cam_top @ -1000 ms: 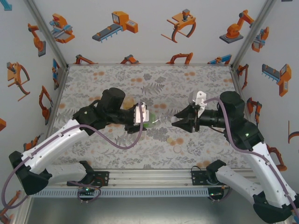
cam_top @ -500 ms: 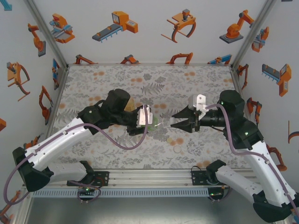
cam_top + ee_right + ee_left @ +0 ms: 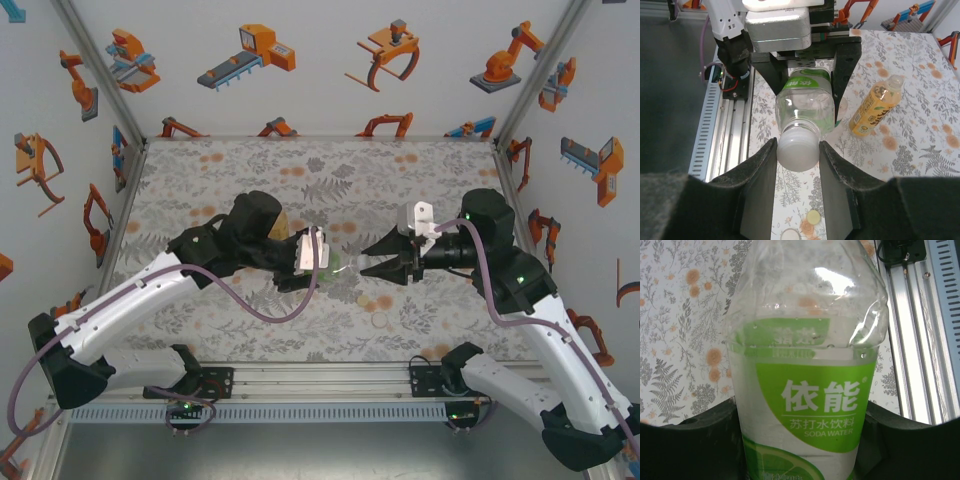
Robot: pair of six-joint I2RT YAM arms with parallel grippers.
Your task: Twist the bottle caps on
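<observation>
Bottle (image 3: 805, 102) is hanging tilted above the desk (image 3: 250, 170), left fingers (image 3: 842, 70) clamping its green-labelled body so the neck is facing the right fingers (image 3: 757, 190). These are pressing both sides of the white cap (image 3: 798, 150) on that neck, seemingly for twisting.

Left wrist: green bottle (image 3: 802, 390) has its neck and base cut off by the top and bottom edges; left claw (image 3: 800, 440) is a dark blur at the lower corners. Top view: yellow bottle (image 3: 283, 221) mostly hidden behind left arm (image 3: 150, 290). Right wrist: right claw (image 3: 798, 150) maybe touching white cap (image 3: 798, 146), unclear; loose cap (image 3: 790, 234) clipped at bottom edge.
</observation>
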